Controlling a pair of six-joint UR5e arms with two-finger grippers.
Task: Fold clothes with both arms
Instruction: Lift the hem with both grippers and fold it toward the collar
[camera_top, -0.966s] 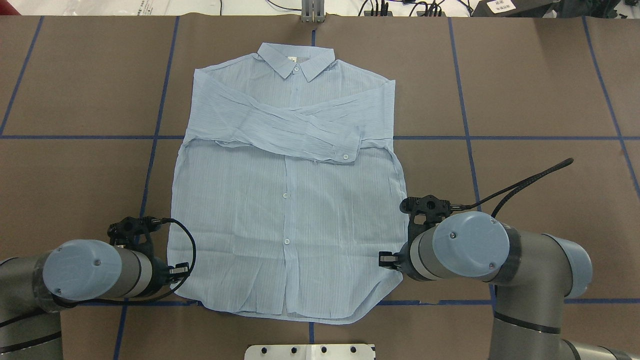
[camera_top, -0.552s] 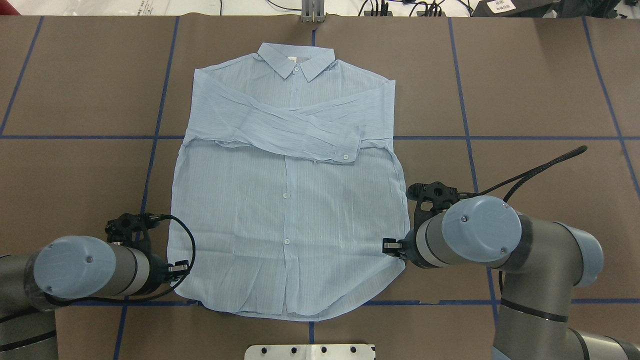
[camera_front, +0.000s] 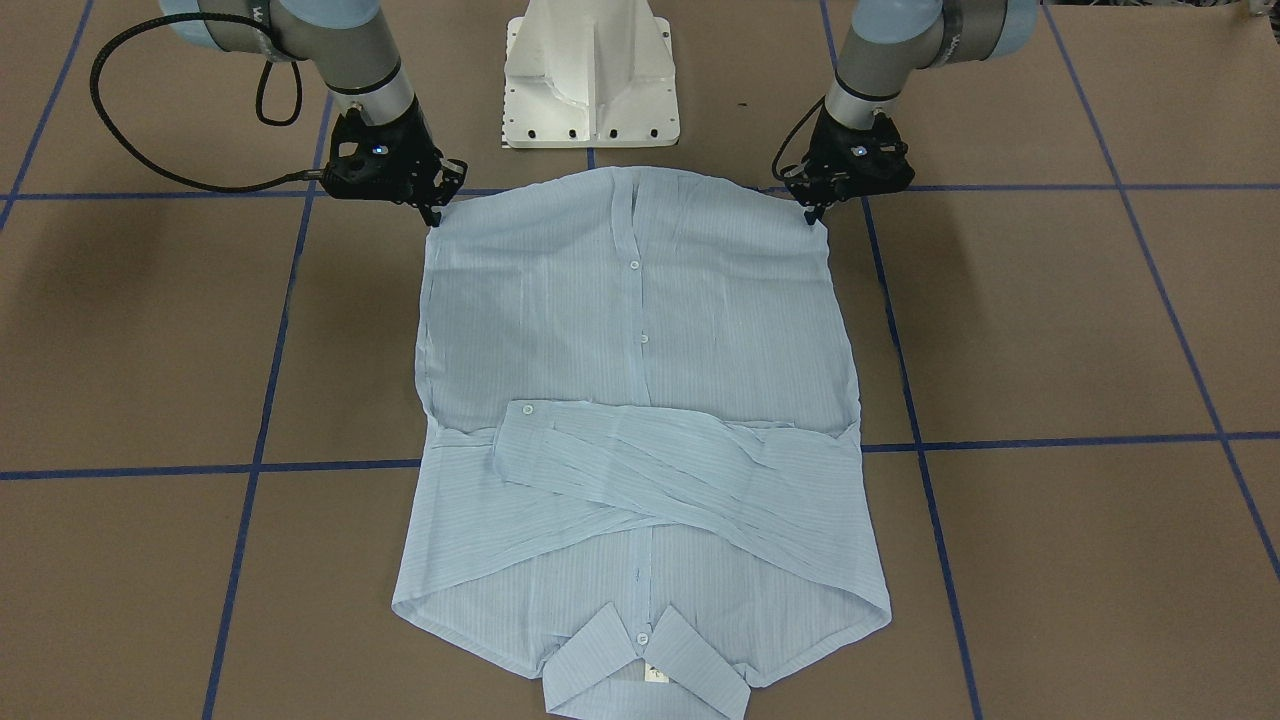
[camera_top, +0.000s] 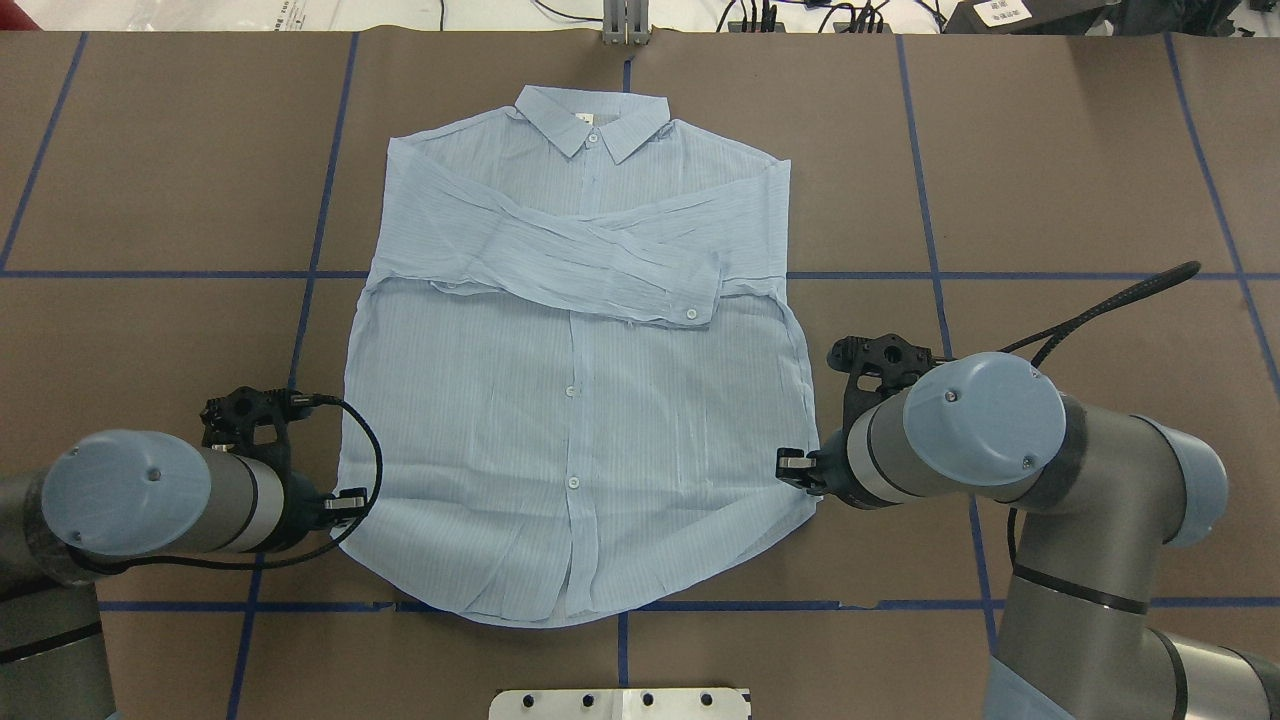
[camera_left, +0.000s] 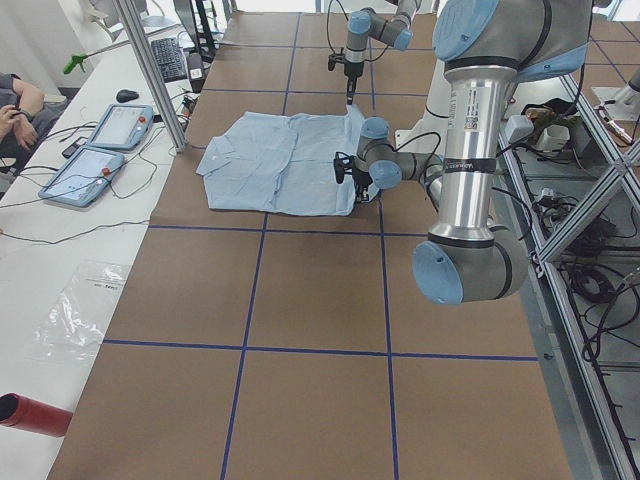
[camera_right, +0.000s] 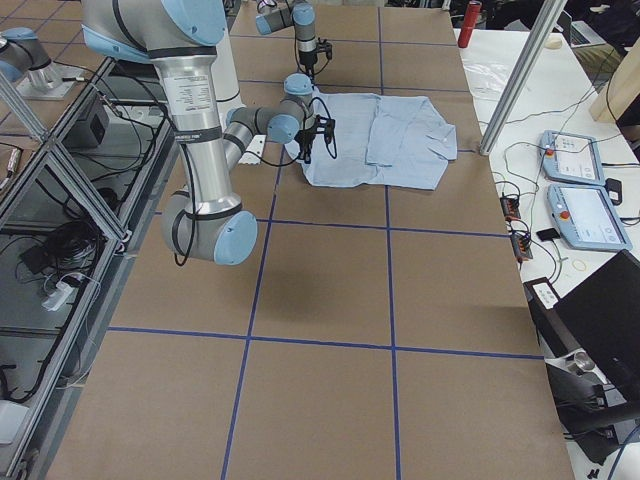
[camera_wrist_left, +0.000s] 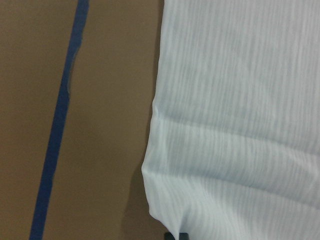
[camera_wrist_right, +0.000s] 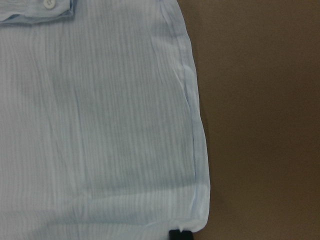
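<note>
The light blue striped shirt (camera_top: 575, 400) lies flat on the brown table, collar (camera_top: 592, 118) at the far side and both sleeves crossed over the chest. My left gripper (camera_top: 345, 500) is shut on the near left hem corner. My right gripper (camera_top: 795, 465) is shut on the near right hem corner. In the front-facing view the left gripper (camera_front: 812, 212) and right gripper (camera_front: 435, 215) pinch the two hem corners of the shirt (camera_front: 640, 330). Both wrist views show the shirt (camera_wrist_left: 235, 125) (camera_wrist_right: 100, 125) edge running down to a dark fingertip (camera_wrist_left: 175, 235) (camera_wrist_right: 177, 234).
The white pedestal base (camera_front: 590, 70) stands just behind the hem. Blue tape lines (camera_top: 930, 275) grid the table. Two tablets (camera_left: 100, 150) and a person's hands (camera_left: 15, 100) are at the side bench, a red cylinder (camera_left: 30, 413) near its front.
Both grippers have moved away from the robot base toward the collar, taking the hem corners with them. The near hem edge has drawn in and curves more.
</note>
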